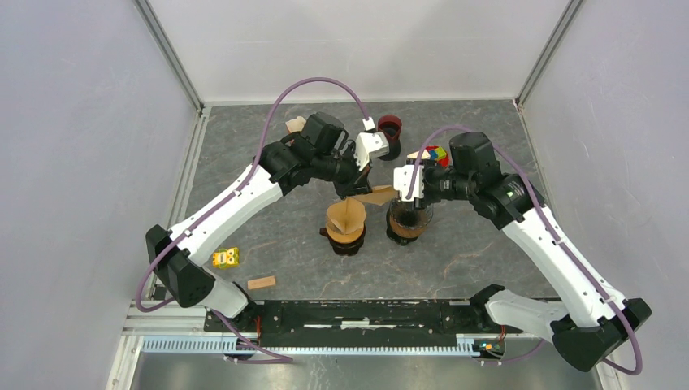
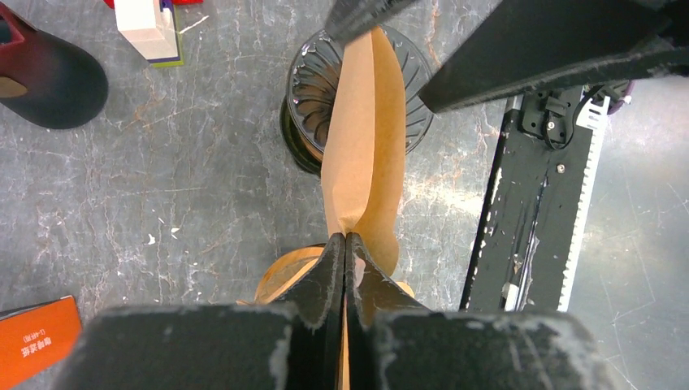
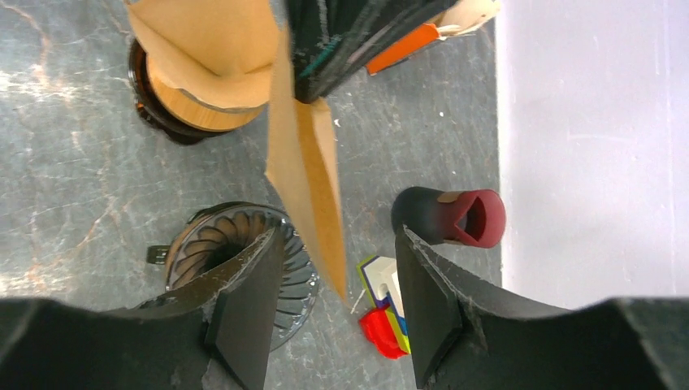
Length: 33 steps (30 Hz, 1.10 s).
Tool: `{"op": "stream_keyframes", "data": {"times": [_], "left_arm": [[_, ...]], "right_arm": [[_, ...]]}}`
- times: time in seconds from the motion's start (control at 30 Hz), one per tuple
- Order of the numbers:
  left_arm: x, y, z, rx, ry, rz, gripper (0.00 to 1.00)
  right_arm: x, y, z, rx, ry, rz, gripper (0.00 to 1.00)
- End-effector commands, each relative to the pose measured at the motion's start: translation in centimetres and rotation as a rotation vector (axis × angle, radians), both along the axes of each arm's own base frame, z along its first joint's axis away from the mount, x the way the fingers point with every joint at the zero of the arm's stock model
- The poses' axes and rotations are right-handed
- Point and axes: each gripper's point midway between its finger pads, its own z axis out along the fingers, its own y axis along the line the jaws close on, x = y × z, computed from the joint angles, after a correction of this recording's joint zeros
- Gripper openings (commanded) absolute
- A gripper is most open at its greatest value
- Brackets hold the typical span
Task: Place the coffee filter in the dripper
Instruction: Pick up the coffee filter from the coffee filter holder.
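Left fingers [image 2: 325, 272] pressed together, clamped on one edge of the coffee filter [image 2: 361, 154]. Filter tan, folded flat, held off the surface [image 1: 455, 268], reaching from that grip out over the rim of the dripper [image 2: 305, 77]. Not seated in the dripper.

Right fingers [image 3: 244, 301] apart, one on either side of the filter's free end. Contact with the paper not clear from any view.

Dripper dark, ribbed inside, upright on the grey surface, directly under the right fingers.

Just beside the dripper, toward the left arm: stack of filters [image 1: 345, 218] on a dark stand.

Farther back: maroon cup [image 1: 390, 127], colour cube [image 1: 436, 154] near it.

Near the left arm's base: yellow toy [image 1: 225, 257] and small wooden block [image 1: 262, 282], well apart from the dripper.

Orange box [image 2: 32, 337] at the edge of the left wrist view.
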Motion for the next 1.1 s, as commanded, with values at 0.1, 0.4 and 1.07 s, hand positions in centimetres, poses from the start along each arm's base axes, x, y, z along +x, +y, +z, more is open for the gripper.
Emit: {"op": "stream_keyframes", "data": {"times": [0.1,0.4,1.07], "left_arm": [[0.9,-0.7,3.6,-0.095,-0.047,0.046,0.02],[1.1,-0.5,3.2,-0.082,-0.058,0.051,0.02],[0.8,-0.6,3.2,-0.084,-0.052,0.041,0.02]], "right_arm": [[-2.2,0.6,0.9,0.009,0.021,0.116,0.60],[-2.6,0.4,0.6,0.003,0.024,0.115,0.57],[-2.6,-0.1,-1.5,-0.035,0.056,0.100,0.53]]}}
